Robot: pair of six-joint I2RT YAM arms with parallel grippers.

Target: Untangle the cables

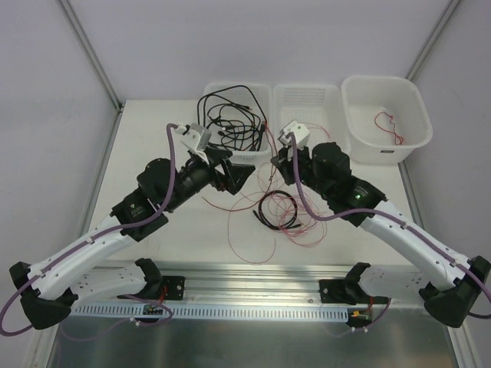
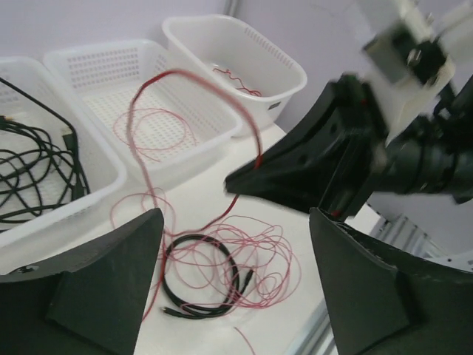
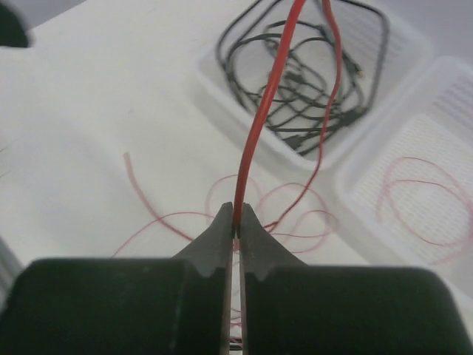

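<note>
- The white table [image 1: 176, 230] is seen stretched out in front of both arms.
- At its far edge, the left white perforated plastic basket [image 1: 213, 90] is filled with a heap of black cords [image 1: 230, 119].
- A loop of thin red wire [image 3: 386, 194] is seen in the middle white perforated basket [image 1: 307, 93].
- A short red wire [image 1: 390, 128] is lying in the right white smooth-walled tub [image 1: 383, 84].
- The left pincer [image 2: 235, 222] is held released, fingers wide apart, with nothing gripped between them.
- The right pincer [image 3: 236, 216] is clenched on a thicker red wire [image 3: 255, 133], which rises steeply from the tips.
- Between the arms, a coiled black cable [image 1: 276, 208] is lying on the table, tangled with thin red wire loops [image 1: 253, 230].
</note>
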